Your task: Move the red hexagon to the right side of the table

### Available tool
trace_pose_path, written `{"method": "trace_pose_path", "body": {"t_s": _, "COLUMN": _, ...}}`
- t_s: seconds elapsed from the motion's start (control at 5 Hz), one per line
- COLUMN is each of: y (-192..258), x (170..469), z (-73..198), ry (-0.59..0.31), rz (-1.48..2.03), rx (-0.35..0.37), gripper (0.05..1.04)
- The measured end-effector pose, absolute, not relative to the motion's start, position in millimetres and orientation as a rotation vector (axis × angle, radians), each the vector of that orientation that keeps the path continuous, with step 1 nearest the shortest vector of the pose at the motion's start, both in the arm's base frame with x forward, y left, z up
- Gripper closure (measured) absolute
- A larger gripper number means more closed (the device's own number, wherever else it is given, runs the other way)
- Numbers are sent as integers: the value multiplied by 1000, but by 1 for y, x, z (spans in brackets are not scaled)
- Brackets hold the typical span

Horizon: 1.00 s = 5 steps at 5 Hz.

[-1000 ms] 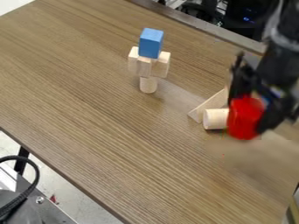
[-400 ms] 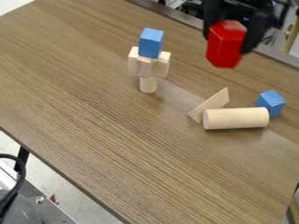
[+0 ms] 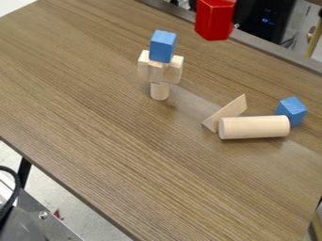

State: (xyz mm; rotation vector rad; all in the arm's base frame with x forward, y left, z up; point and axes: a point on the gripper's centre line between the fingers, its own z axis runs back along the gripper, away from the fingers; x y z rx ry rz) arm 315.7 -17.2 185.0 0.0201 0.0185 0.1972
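Glossy red hexagonal block (image 3: 214, 20) far and left of pale wooden cylinder (image 3: 254, 127); my gripper is holding it up off the table.

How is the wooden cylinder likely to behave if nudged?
The wooden cylinder lies on its curved side, so it would probably roll. Its smooth, solid-looking wood suggests it would stay stiff. The thin wedge by its left end might check it.
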Motion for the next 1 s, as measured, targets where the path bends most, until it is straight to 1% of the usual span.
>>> {"method": "trace_pose_path", "body": {"t_s": 0.4, "y": 10, "x": 333, "z": 173, "ry": -1, "rz": 259, "rx": 46, "gripper": 326}}
{"method": "trace_pose_path", "body": {"t_s": 0.6, "y": 18, "x": 341, "z": 166, "ry": 12, "rz": 277, "rx": 60, "gripper": 326}}
{"method": "trace_pose_path", "body": {"t_s": 1.0, "y": 28, "x": 343, "z": 162, "ry": 13, "rz": 311, "rx": 69, "gripper": 327}}
